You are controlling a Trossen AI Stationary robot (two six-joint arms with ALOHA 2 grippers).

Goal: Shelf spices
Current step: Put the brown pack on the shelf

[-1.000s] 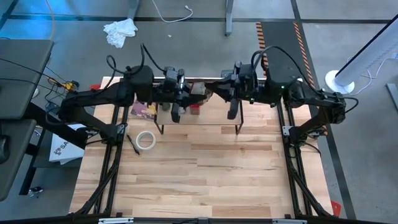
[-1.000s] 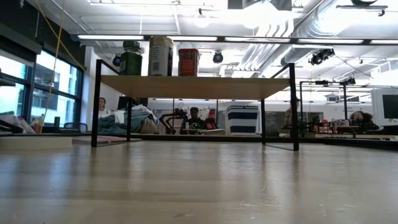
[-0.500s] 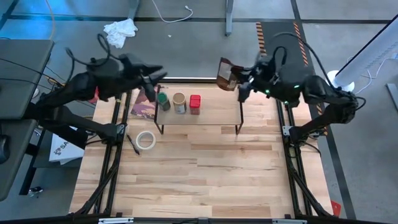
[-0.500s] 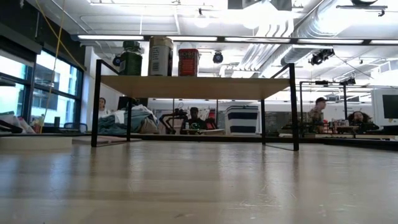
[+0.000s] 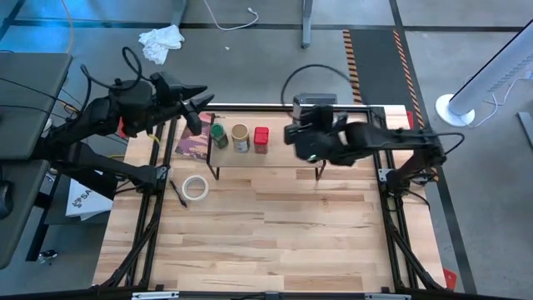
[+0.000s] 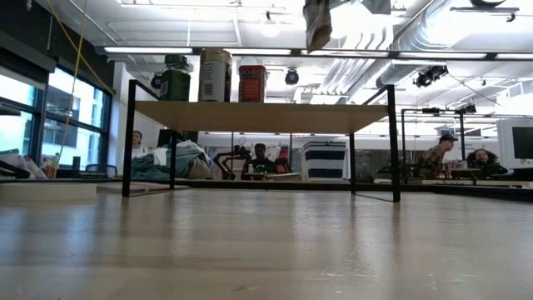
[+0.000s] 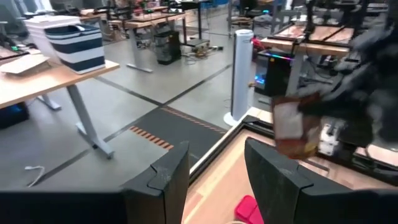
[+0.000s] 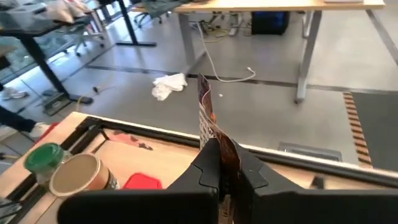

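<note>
The shelf [image 5: 275, 158] has a light wooden top on black wire legs. Near the left end of its top stand the green-lidded jar [image 5: 219, 133], the tan-lidded jar [image 5: 241, 133] and the red tin [image 5: 261, 136]; all three also show in the low view, the tin [image 6: 252, 83] rightmost. My right gripper [image 5: 293, 136] is above the shelf's right half, shut on the flat orange-brown packet [image 8: 210, 127]. The packet's lower end [image 6: 317, 27] hangs well above the shelf top. My left gripper [image 7: 214, 180] is open and empty, raised past the shelf's far left corner [image 5: 196, 107]. My right gripper pinches the packet between its two fingers [image 8: 245, 171], which lie on its two flat faces [image 8: 219, 149]. The packet stands on edge and sticks out past the fingertips. It is lifted clear above the shelf top. The left wrist view shows it upright in the air [image 7: 295, 127].
A dark maroon flat packet [image 5: 191, 144] lies on the table left of the shelf. A white tape roll [image 5: 195, 187] and a dark pen [image 5: 177, 193] lie near the shelf's left legs. The shelf top right of the red tin is bare wood [image 5: 291, 157].
My left gripper has drawn back from the jars on the shelf, toward the far left corner. My right gripper left the shelf, showed at the far edge holding the packet, then came back over the shelf's right half. The packet's lower end has entered the low view from above.
</note>
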